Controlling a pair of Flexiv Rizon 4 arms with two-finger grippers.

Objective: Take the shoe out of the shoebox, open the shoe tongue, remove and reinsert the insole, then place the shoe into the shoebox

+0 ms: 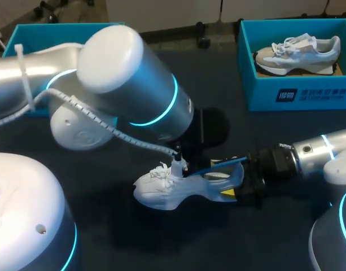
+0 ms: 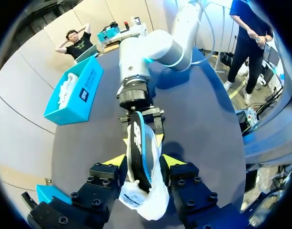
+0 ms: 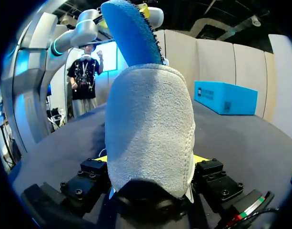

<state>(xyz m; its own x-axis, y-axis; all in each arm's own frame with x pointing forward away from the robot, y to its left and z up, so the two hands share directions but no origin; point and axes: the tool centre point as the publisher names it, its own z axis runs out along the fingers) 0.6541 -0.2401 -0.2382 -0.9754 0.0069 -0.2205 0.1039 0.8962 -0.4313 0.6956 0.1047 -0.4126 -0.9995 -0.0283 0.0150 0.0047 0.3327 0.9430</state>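
A white shoe (image 1: 161, 192) lies on the dark table, toe to the left. A blue insole (image 1: 223, 164) sticks up out of its opening. My right gripper (image 1: 236, 189) is shut on the shoe's heel. In the right wrist view the grey heel (image 3: 150, 133) fills the space between its fingers, with the insole (image 3: 131, 33) rising behind it. My left gripper (image 2: 145, 160) hangs over the shoe's opening. Its fingers stand open on either side of the insole (image 2: 137, 143), apart from it, with the white upper (image 2: 146, 200) between the finger bases.
A blue shoebox (image 1: 308, 96) at the back right holds a second shoe (image 1: 297, 53). Another blue box (image 1: 26, 34) stands at the back left, partly hidden by my left arm. Bare dark tabletop lies in front of the shoe.
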